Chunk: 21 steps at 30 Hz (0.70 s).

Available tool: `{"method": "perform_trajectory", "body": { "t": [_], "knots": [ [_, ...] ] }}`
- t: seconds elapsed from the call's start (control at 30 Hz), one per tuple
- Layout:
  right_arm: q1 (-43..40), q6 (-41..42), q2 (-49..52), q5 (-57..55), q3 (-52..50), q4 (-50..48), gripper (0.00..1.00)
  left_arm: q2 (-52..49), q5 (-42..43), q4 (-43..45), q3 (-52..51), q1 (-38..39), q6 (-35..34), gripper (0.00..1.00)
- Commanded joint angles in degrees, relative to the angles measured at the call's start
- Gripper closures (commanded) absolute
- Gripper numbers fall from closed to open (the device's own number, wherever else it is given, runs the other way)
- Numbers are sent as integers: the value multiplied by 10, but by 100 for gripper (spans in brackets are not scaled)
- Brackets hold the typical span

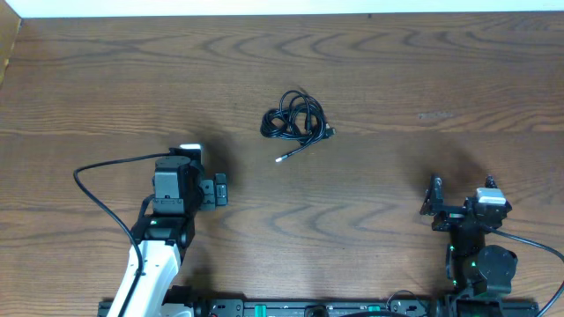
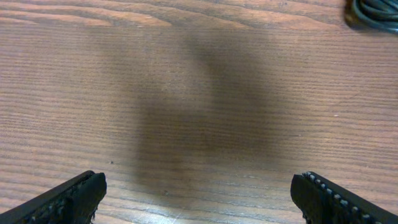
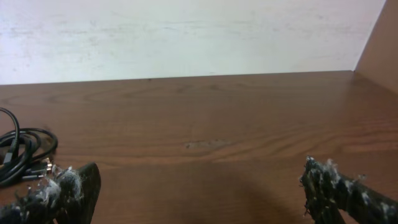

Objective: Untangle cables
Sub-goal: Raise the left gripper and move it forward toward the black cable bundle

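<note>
The cables [image 1: 295, 119] lie as one small black tangle of thin looped cords on the wooden table [image 1: 379, 79], at centre and towards the back. One plug end [image 1: 281, 159] trails out towards the front left. My left gripper [image 1: 196, 187] is front left of the tangle, open and empty. In the left wrist view the left gripper [image 2: 199, 194] has only bare wood between its fingers, and the cables [image 2: 373, 12] show at the top right corner. My right gripper [image 1: 462, 198] is at the front right, open and empty. The right wrist view has the cables [image 3: 22, 152] at far left, well apart from the right gripper [image 3: 199, 186].
A pale wall [image 3: 186, 37] bounds the far edge of the table. A thick black arm cable [image 1: 97, 198] loops out left of the left arm. Both arm bases stand at the front edge.
</note>
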<state>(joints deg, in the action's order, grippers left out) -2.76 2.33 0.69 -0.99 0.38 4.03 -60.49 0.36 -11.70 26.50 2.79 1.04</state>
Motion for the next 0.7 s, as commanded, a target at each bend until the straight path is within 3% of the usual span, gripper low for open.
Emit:
{"method": "perform_trajectory", "body": {
  "t": [0.0,0.67],
  "knots": [
    [-2,4,-4,5,-1,3,1,-6,29,-2,17,0,-7,0],
    [-2,4,-4,5,-1,3,1,-20,83,-14,29,0,-7,1]
  ]
}}
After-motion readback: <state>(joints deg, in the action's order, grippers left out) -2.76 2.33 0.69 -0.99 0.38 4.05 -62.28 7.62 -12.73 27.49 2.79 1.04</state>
